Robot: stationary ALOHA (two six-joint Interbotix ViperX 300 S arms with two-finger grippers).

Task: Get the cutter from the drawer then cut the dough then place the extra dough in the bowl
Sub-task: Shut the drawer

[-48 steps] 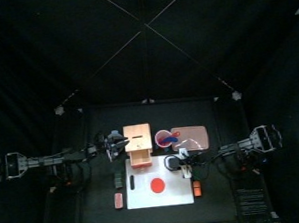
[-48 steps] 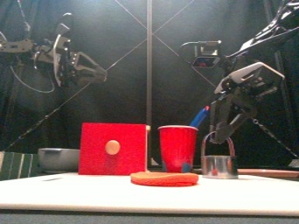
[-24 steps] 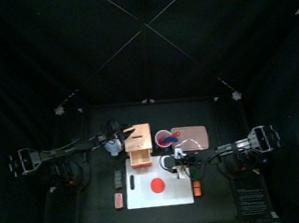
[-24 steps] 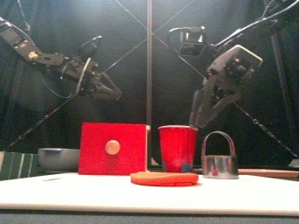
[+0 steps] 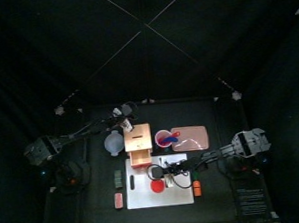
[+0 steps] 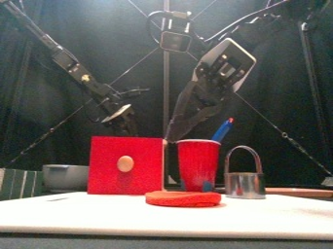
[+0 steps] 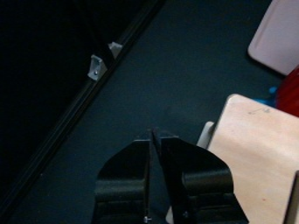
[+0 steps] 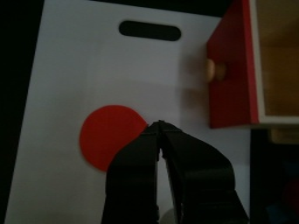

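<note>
— What does your wrist camera show?
— My left gripper [image 7: 155, 137], jaws pressed together with nothing between them, over bare dark desk [image 7: 100, 140].
— Anything close by?
— The pale wooden box [image 7: 251, 153] lies near my tips, with a strip of desk between us. Past it I see a corner of the pink tray [image 7: 278, 39]. A sliver of red [image 7: 291, 87] shows at the edge, but I can't tell what it is.

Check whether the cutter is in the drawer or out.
Out: the cutter stands upright in the open, right of the red cup.
</note>
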